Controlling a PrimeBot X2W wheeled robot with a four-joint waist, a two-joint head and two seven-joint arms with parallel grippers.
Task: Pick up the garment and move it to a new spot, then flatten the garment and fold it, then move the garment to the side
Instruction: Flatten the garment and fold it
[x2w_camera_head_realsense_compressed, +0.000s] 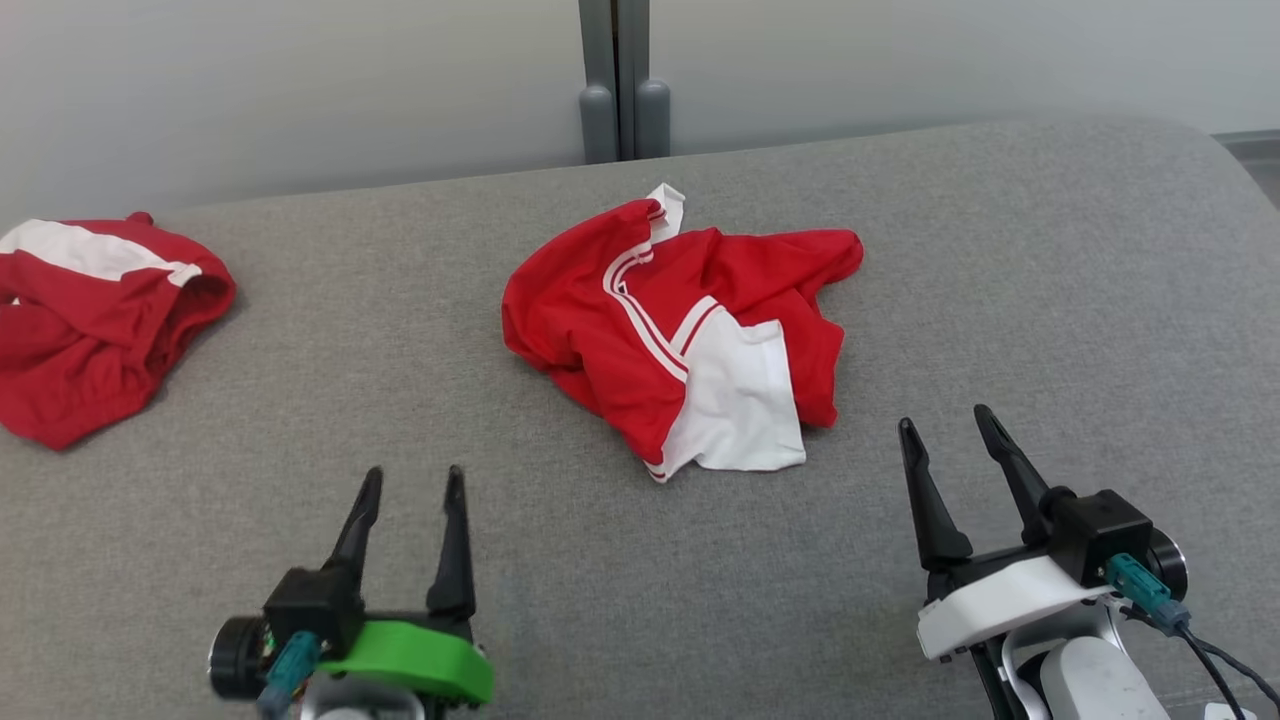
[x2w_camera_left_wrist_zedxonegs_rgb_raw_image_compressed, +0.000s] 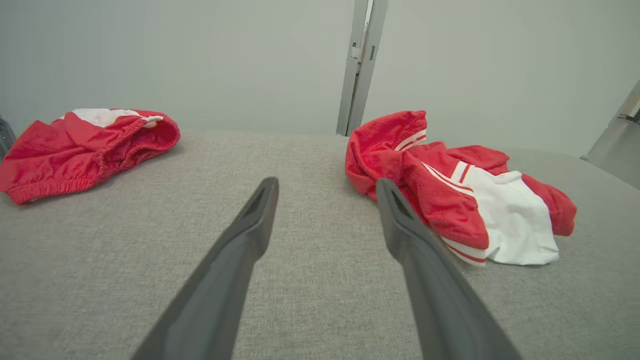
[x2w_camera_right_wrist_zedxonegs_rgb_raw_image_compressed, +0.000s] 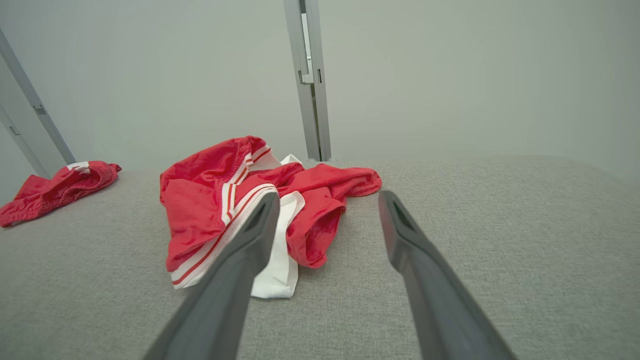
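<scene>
Red-and-white shorts (x2w_camera_head_realsense_compressed: 620, 300) lying crumpled, looking light and limp (pinch a raised fold); left gripper (x2w_camera_head_realsense_compressed: 413, 472), right gripper (x2w_camera_head_realsense_compressed: 945, 420) gaping wide, empty.

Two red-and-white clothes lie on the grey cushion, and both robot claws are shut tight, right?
No: the left gripper and right gripper both stand open, fingers apart, as the head view shows. The middle garment and the left garment do lie on the grey cushion.
</scene>
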